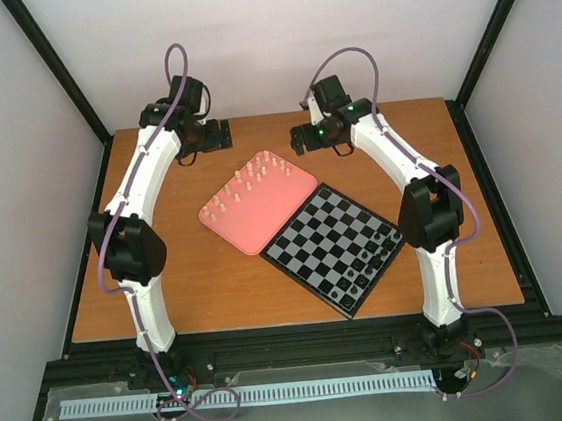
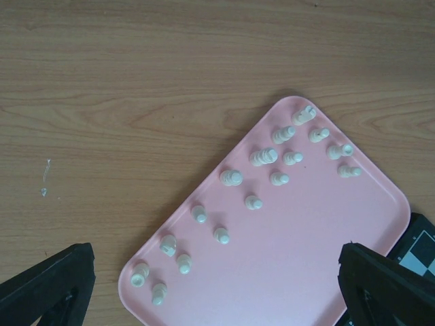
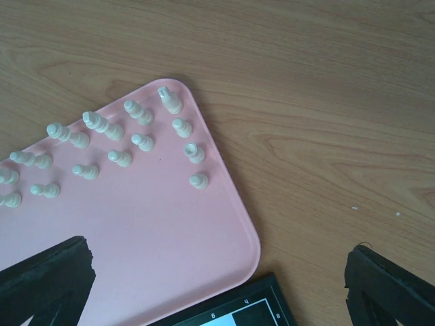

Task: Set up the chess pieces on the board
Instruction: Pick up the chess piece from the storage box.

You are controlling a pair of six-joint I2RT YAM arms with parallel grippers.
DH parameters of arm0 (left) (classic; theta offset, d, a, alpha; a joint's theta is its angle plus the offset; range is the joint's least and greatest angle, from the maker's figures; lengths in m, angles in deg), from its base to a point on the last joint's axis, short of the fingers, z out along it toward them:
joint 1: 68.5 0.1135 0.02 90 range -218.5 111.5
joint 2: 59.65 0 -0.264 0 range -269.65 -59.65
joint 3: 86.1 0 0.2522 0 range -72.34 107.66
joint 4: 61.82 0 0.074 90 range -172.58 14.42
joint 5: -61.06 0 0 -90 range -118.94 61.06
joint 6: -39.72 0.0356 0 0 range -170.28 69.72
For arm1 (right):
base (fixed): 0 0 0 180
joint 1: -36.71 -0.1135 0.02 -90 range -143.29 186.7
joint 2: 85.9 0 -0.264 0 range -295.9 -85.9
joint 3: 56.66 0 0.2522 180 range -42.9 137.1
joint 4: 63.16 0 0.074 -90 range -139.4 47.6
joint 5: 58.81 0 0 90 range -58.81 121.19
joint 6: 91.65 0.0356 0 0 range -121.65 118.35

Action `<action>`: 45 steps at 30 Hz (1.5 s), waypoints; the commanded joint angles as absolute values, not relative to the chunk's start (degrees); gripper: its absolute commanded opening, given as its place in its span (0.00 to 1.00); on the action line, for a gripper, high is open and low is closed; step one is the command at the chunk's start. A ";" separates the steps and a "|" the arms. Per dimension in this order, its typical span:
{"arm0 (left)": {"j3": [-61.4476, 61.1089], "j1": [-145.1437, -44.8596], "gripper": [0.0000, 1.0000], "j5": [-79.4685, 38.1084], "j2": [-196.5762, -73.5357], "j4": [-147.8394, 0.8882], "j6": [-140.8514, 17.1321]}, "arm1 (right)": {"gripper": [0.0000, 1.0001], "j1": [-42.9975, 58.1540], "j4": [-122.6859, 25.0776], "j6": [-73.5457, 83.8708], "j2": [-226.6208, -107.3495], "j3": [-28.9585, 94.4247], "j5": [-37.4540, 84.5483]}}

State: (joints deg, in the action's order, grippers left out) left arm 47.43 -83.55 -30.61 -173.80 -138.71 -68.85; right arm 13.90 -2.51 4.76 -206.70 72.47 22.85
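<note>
Several cream chess pieces stand upright on a pink tray at mid-table. The black and grey board lies just right of the tray, touching its edge, with no cream pieces on it. My left gripper hovers open beyond the tray's far left side. My right gripper hovers open beyond its far right corner. In the left wrist view the chess pieces sit in two rows on the tray below my open gripper. In the right wrist view my open gripper is above the tray corner, the chess pieces and the board.
Small black pieces line the board's near right edge. Bare wooden table surrounds tray and board. Black frame posts and white walls close in the sides and back. A pale blue toothed strip lies below the arm bases.
</note>
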 commanded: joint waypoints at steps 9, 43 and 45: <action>50.08 -83.47 1.00 -31.35 -173.83 -140.00 -68.01 | 1.00 14.29 -4.05 4.14 -206.38 75.70 24.92; 35.05 -80.38 1.00 -27.32 -169.07 -138.26 -69.56 | 0.37 10.09 0.00 2.61 -226.69 90.89 17.41; 34.53 -80.29 1.00 -27.15 -168.97 -138.08 -69.59 | 0.36 9.99 0.44 3.05 -227.31 90.79 19.24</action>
State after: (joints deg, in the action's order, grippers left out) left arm 34.97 -80.84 -28.47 -171.83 -139.46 -68.72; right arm 10.29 -1.17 2.45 -225.56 88.80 16.84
